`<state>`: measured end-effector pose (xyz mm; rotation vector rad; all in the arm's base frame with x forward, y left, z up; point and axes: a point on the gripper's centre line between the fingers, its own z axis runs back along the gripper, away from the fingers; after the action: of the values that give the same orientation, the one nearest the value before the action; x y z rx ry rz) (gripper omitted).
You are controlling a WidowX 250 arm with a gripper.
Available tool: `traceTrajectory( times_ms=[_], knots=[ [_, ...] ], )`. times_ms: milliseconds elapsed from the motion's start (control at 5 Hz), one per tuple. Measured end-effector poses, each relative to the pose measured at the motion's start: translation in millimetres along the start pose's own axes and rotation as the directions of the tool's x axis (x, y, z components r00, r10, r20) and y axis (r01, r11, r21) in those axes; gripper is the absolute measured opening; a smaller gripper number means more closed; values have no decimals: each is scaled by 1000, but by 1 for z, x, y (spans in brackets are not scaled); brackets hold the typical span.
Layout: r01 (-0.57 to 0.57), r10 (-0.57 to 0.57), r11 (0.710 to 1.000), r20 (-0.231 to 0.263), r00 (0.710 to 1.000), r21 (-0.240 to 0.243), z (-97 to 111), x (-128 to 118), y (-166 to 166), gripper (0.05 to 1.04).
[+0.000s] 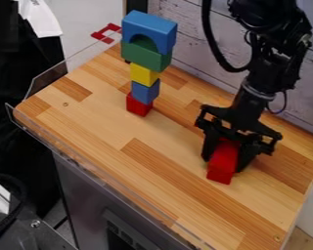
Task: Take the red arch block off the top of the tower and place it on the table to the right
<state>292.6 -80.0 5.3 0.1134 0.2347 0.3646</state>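
Glossy red block [222, 166] between gripper [227, 163] fingers.

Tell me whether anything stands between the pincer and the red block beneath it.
Nothing visible does: the pincer straddles the red block directly. The block tower stands apart from both, to the left in the picture.

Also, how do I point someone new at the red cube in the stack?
On the wooden tabletop, find the tall stack topped by a blue arch. The red cube is its lowest piece, directly under a small blue block. It's shorter than the long red block at the gripper.
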Motion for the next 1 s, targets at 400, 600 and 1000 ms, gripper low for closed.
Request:
traceTrajectory(
  times_ms=[400,600,1000],
  knots=[
    [24,-11,992,104,994,-127,66,-10,6,1000],
    [13,16,983,154,988,-185,113,-17,19,999],
    [5,22,979,132,991,-202,144,7,53,999]
  ],
)
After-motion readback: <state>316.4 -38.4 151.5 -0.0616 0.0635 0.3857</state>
